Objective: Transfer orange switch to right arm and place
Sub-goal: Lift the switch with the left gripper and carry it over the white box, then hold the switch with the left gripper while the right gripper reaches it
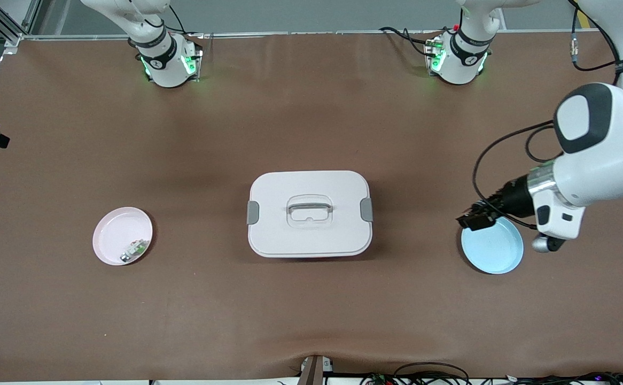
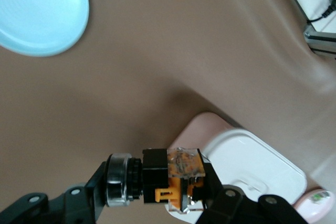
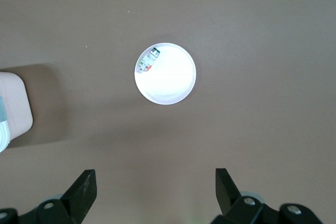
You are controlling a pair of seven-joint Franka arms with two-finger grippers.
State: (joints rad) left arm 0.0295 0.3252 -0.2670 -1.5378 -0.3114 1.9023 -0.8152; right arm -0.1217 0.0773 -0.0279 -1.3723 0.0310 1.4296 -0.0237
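My left gripper (image 1: 472,220) is shut on the orange switch (image 2: 173,179), a small black block with an orange face and a silver-ringed knob. It holds the switch in the air over the edge of the blue plate (image 1: 496,248) toward the white box. The fingers (image 2: 220,195) clamp the switch at both ends, with the left gripper (image 2: 157,184) around it. The right arm's hand is partly in the front view, at its left edge. In its wrist view, my right gripper (image 3: 156,179) hangs open and empty, high over the table beside the pink plate (image 3: 170,80).
A white lidded box (image 1: 310,214) with a handle sits mid-table. The pink plate (image 1: 114,230) lies toward the right arm's end and holds a small green-white-silver part (image 1: 135,249). Cables run along the table's front edge.
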